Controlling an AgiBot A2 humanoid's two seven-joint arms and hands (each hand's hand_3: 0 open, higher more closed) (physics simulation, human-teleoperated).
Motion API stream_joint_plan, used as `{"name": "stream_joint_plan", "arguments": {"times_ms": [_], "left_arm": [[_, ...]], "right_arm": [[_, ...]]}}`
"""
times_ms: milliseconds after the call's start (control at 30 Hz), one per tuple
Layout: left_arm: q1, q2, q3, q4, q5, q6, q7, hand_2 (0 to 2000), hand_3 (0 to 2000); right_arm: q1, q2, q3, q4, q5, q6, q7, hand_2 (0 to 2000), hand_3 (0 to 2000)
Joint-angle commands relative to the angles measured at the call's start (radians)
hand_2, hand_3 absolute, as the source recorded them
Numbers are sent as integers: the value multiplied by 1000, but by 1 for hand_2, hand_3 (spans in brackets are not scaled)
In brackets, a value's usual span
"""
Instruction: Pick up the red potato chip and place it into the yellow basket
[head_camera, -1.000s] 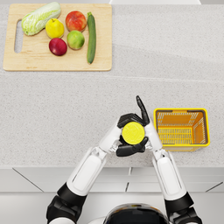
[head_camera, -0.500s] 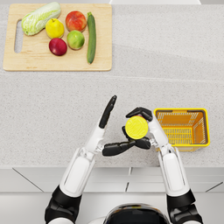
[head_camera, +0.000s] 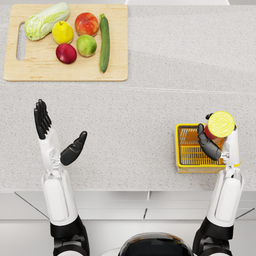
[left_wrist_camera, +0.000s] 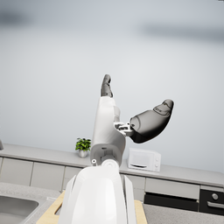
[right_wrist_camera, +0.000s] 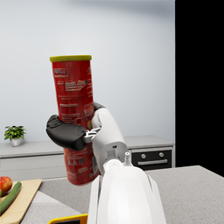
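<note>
The red potato chip can (head_camera: 218, 126) has a yellow lid and stands upright in my right hand (head_camera: 209, 144), which grips it around the middle, above the yellow basket (head_camera: 186, 153) at the counter's right front. The right wrist view shows the red can (right_wrist_camera: 75, 118) held upright by the right hand (right_wrist_camera: 72, 132), with a corner of the basket (right_wrist_camera: 70, 218) below. My left hand (head_camera: 52, 134) is far to the left, raised over the counter, fingers spread and empty; the left hand (left_wrist_camera: 140, 118) also shows open in the left wrist view.
A wooden cutting board (head_camera: 116, 67) at the back left carries a cabbage (head_camera: 47, 20), a lemon (head_camera: 62, 33), a tomato (head_camera: 86, 23), a lime (head_camera: 86, 45), a red apple (head_camera: 66, 53) and a cucumber (head_camera: 104, 43). The counter's front edge (head_camera: 130, 191) runs just before the basket.
The left hand has let go of the can and swung out to the left, open. The right hand has carried the can rightward from the counter's middle to above the basket.
</note>
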Motion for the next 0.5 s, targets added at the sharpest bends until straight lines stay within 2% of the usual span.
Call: {"name": "stream_joint_plan", "arguments": {"times_ms": [33, 100, 133, 167, 233, 267, 300, 333, 400, 500], "left_arm": [[-3, 1, 0, 4, 0, 0, 0, 0, 0], [0, 0, 3, 12, 0, 0, 0, 0, 0], [0, 0, 3, 17, 0, 0, 0, 0, 0], [-10, 2, 1, 13, 0, 0, 0, 0, 0], [0, 0, 6, 6, 0, 0, 0, 0, 0], [-13, 2, 3, 13, 0, 0, 0, 0, 0], [2, -1, 6, 6, 0, 0, 0, 0, 0], [12, -4, 0, 7, 0, 0, 0, 0, 0], [44, -12, -10, 25, 0, 0, 0, 0, 0], [71, -21, -33, 64, 0, 0, 0, 0, 0]], "right_arm": [[-21, -4, -21, -42, 0, -11, -19, 2000, 2000], [-33, -5, -17, -46, 0, -21, -42, 2000, 2000], [-34, -3, -11, -52, 0, -9, -50, 639, 1673], [-36, -3, -15, -48, 0, -33, -56, 0, 1347], [-27, 1, -9, -35, 0, -83, -62, 0, 693], [-22, 4, -8, -20, 0, -124, 35, 0, 367], [-14, 7, -7, 2, 0, -156, 104, 0, 40], [-2, 13, -8, 17, 0, -179, 154, 0, 0], [43, 32, -14, 23, 0, -207, 216, 0, 0], [66, 44, -42, -6, 0, -226, 257, 0, 0]]}}
